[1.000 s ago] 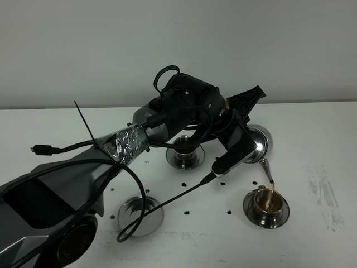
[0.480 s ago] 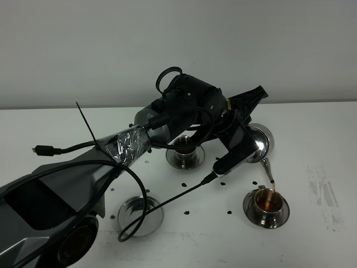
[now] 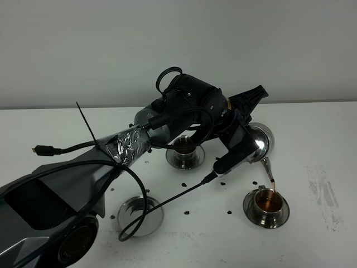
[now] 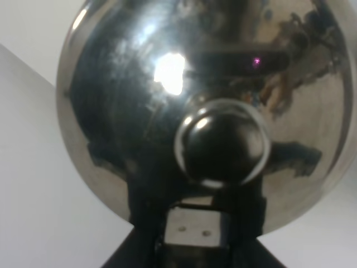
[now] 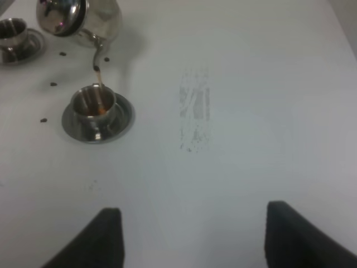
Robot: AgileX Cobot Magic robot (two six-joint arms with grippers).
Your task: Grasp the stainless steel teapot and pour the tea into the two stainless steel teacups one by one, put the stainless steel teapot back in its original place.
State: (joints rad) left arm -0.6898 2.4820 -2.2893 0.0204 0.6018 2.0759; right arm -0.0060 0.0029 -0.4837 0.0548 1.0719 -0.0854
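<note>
Exterior high view: left claw (image 3: 245,120) grips the stainless steel teapot (image 3: 260,142), tilted so its spout streams tea into the near teacup (image 3: 266,202); right claw (image 5: 189,234) stands released.

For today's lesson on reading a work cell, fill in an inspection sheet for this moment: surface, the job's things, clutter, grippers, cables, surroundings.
Surface: white table, with a grey scuffed patch right of the cups.
Job's things: steel teapot tilted, a thin brown stream running from its spout into the near teacup, which holds tea on its saucer; far teacup on its saucer, contents unclear; bare saucer at front.
Clutter: small dark specks scattered between the saucers.
Grippers: left gripper shut on the teapot; right gripper open, holding nothing.
Cables: black cable looping off the left arm over the bare saucer; loose plug hanging free.
Surroundings: plain pale wall.
</note>
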